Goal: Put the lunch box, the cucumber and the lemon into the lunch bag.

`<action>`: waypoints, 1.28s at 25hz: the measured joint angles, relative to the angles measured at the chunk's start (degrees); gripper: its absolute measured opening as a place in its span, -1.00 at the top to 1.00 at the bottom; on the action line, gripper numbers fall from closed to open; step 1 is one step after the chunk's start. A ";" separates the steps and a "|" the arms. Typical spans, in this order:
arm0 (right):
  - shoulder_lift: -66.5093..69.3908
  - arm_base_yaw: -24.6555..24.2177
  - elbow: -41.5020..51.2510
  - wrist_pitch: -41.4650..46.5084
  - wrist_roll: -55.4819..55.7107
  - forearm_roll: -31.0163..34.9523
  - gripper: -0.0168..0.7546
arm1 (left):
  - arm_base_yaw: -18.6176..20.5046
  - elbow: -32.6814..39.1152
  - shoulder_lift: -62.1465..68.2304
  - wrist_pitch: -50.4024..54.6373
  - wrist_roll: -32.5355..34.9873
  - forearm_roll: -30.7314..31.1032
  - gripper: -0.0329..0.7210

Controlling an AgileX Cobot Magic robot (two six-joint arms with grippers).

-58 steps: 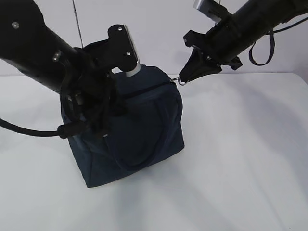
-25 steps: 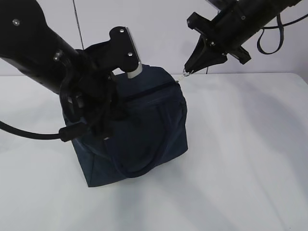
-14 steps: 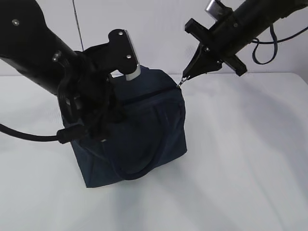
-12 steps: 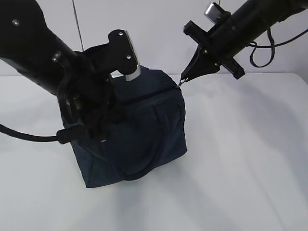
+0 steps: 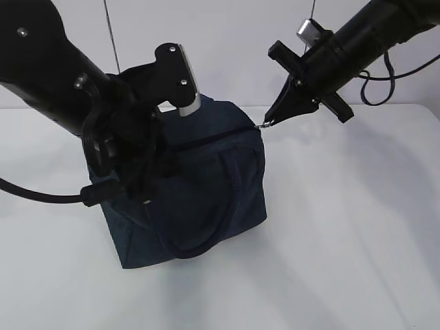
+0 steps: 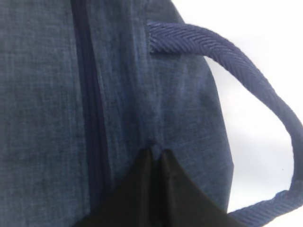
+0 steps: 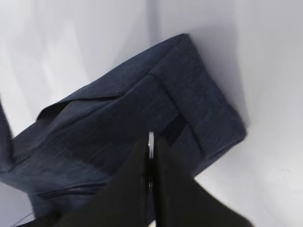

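Note:
The dark navy lunch bag [image 5: 206,185] stands on the white table, its top zipper [image 6: 87,99] shut along the stretch I see. My right gripper [image 5: 269,122] is shut on the bag's metal ring pull [image 7: 151,142] at the bag's far right top corner. My left gripper [image 6: 156,150] is shut, pinching the bag's fabric beside the zipper near the left end. A loop handle [image 6: 246,66] hangs off the side, and it also shows in the exterior view [image 5: 220,227]. The lunch box, the cucumber and the lemon are out of view.
The white table [image 5: 344,240] spreads to the right and front of the bag. The bulky left arm [image 5: 82,89] covers the bag's left part. A white wall stands behind.
My right gripper, holding the ring pull, has turned somewhat at the bag's right top corner. The left arm and the bag have stayed nearly still.

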 joint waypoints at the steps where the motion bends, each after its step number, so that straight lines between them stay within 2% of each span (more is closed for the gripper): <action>1: 0.00 -0.38 0.00 0.10 0.00 -0.63 0.99 | 0.00 0.00 0.00 0.00 0.00 0.00 0.91; 5: 0.00 -1.18 0.00 0.45 -0.44 -3.25 0.99 | 0.00 0.00 0.00 -0.10 0.00 0.00 0.91; 14: 2.39 -1.18 -0.04 0.58 -4.27 -4.55 0.99 | 0.00 0.00 0.00 -0.10 0.00 0.00 0.91; 26: 7.42 -0.75 -0.46 0.16 -10.06 -4.07 0.99 | 0.00 0.00 0.00 -0.45 0.00 0.10 0.91; 32: 9.80 -0.32 -0.46 -0.19 -16.64 -2.04 0.99 | 0.00 0.00 0.00 -0.80 0.00 0.67 0.91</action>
